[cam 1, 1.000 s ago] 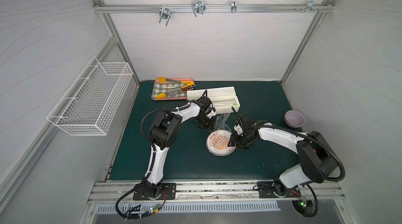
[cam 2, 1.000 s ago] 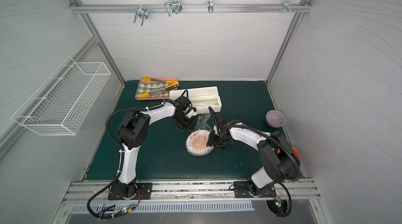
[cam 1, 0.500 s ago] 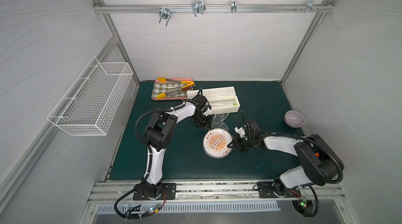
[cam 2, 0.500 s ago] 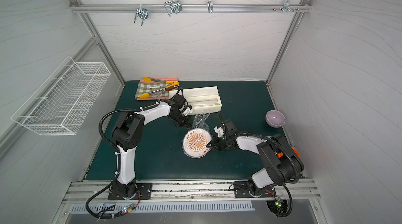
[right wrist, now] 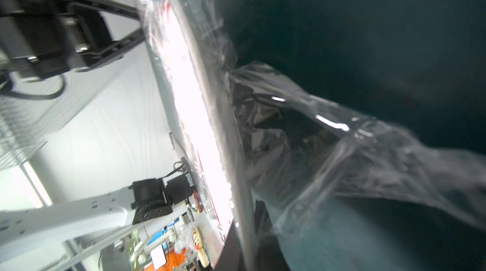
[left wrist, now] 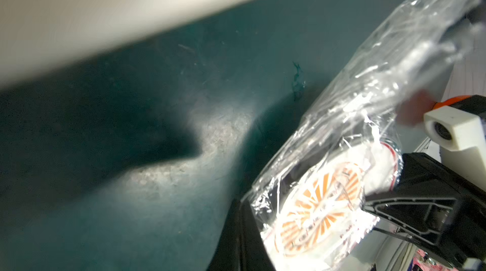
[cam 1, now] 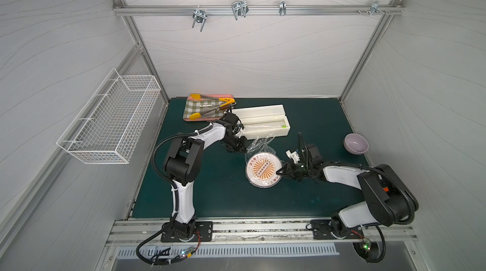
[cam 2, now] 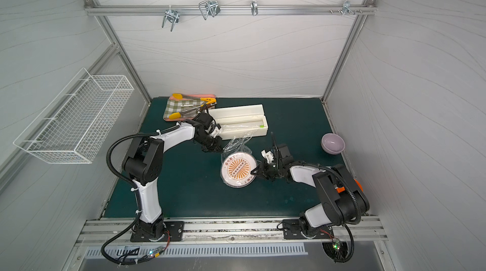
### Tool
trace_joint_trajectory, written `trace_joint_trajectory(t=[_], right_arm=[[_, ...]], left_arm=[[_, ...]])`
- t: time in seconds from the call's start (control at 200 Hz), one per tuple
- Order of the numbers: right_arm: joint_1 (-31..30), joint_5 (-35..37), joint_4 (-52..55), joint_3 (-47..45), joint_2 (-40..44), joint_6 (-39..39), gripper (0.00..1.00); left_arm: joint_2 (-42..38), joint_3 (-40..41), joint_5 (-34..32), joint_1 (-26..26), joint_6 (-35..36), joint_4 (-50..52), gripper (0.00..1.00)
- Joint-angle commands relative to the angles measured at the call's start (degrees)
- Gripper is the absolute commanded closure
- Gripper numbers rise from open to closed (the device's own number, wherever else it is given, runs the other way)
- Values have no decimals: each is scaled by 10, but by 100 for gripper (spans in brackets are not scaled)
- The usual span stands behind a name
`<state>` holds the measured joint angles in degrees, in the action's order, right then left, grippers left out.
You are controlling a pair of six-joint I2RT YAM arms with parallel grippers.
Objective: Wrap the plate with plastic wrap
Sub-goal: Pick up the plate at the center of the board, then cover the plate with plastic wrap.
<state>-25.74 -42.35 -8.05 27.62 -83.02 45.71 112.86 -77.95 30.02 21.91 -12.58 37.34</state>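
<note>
The plate, white with an orange sunburst, is at mid-mat under a sheet of plastic wrap. The wrap runs back to the cream dispenser box. My left gripper is shut on the film's left edge, just behind the plate. In the left wrist view the plate shows through the crinkled wrap. My right gripper is shut on the plate's right rim. Its wrist view shows the plate edge-on between the jaws, with wrap trailing behind it.
A green-checked tray with yellow-tipped tongs sits at the back left of the mat. A pale purple bowl stands near the right wall. A white wire basket hangs on the left wall.
My right gripper has come down from above the plate to its right side and shut on the rim. The plate slid slightly left. My left gripper stayed shut on the film.
</note>
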Motion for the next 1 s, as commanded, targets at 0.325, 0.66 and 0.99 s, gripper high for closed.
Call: trace_joint_trajectory(t=[0.325,0.66,0.99], right_arm=[[4,-75,-51,-10,110,14,100],[37,-44,-71,30,120,29,100],[41,-47,-42,72,118,-4,100]], left_arm=[[-53,34,79,-12,-21,-10,92],[-94,5,109,-58,-26,44,71],[-129,-70,198,-115,-118,-104,56]])
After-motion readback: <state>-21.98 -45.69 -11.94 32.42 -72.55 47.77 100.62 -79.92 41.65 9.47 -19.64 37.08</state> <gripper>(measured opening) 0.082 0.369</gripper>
